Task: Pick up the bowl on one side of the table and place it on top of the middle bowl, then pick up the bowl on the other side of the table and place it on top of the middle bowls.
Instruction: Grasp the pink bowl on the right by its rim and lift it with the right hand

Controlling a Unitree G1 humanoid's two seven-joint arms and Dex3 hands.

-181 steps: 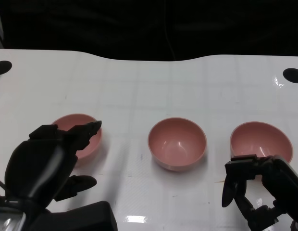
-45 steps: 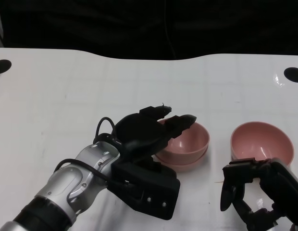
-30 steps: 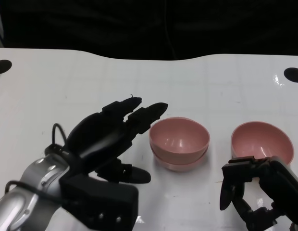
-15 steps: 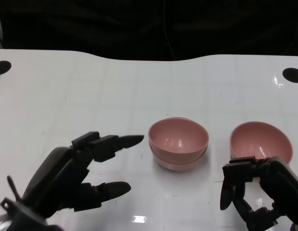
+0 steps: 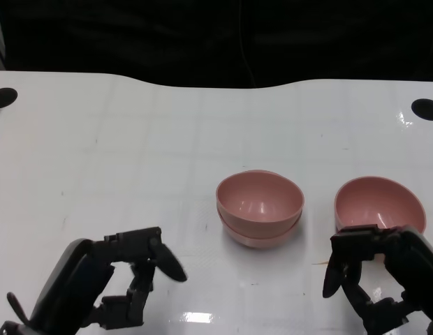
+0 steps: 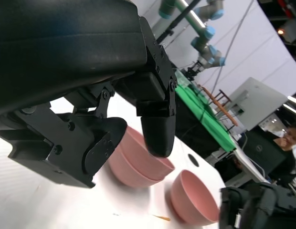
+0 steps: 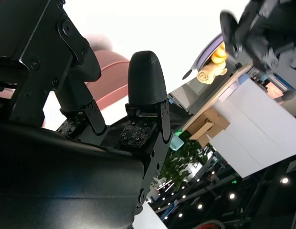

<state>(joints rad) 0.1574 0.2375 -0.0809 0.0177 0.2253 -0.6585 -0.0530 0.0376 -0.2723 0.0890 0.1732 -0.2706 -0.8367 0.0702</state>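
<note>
Two pink bowls sit nested as one stack point(image 5: 260, 208) at the table's middle; the left wrist view shows the same stack point(image 6: 138, 162). A single pink bowl point(image 5: 379, 201) stands to the right of it, upright, also in the left wrist view point(image 6: 193, 198). My left hand point(image 5: 112, 283) is low at the near left, well apart from the stack, fingers bent but apart, holding nothing. My right hand point(image 5: 377, 276) hangs just in front of the right bowl, fingers bent and apart, empty. The right wrist view has that hand point(image 7: 90, 119) before the pink bowl point(image 7: 112, 81).
The white table point(image 5: 133, 139) ends in a curved far edge with darkness beyond. Two black round spots sit at its far corners, left point(image 5: 3, 96) and right point(image 5: 425, 108). A person point(image 6: 291, 138) sits in the background of the left wrist view.
My left hand has let go of the left bowl, now nested on the middle bowl, and drawn back to the near left with its fingers bending in. The right hand has stayed put.
</note>
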